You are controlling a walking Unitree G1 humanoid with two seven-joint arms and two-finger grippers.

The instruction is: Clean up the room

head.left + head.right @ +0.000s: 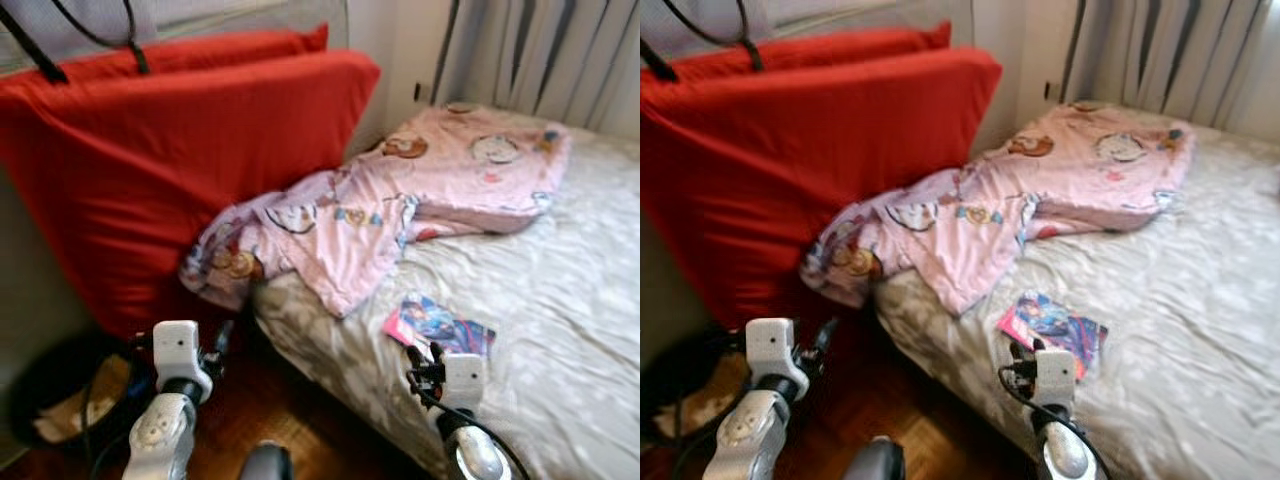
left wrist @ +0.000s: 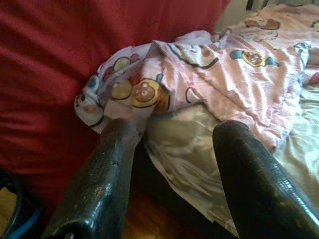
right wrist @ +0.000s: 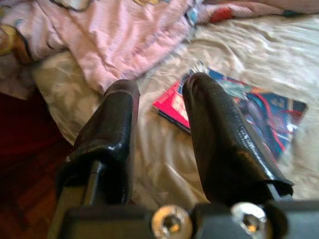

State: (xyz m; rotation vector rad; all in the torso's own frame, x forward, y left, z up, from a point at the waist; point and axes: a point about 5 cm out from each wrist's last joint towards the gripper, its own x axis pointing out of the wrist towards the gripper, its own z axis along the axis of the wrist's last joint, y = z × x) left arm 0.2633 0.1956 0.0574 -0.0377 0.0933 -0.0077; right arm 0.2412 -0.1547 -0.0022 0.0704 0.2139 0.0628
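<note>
A pink cartoon-print blanket (image 1: 340, 225) lies crumpled across the head of the bed (image 1: 560, 300), with one corner hanging over the near edge. A colourful magazine (image 1: 440, 325) lies flat on the pale sheet near that edge. My right gripper (image 3: 160, 84) is open just above the bed edge, close to the magazine (image 3: 249, 109), holding nothing. My left gripper (image 2: 174, 129) is open and empty over the floor, in front of the blanket's hanging corner (image 2: 129, 94). Both grippers sit low in the eye views, the left gripper (image 1: 222, 338) and the right gripper (image 1: 425, 358).
Big red cushions (image 1: 180, 150) lean against the wall to the left of the bed. A dark basket (image 1: 60, 400) with cables stands on the wooden floor (image 1: 270, 400) at lower left. Striped curtains (image 1: 540, 50) hang behind the bed.
</note>
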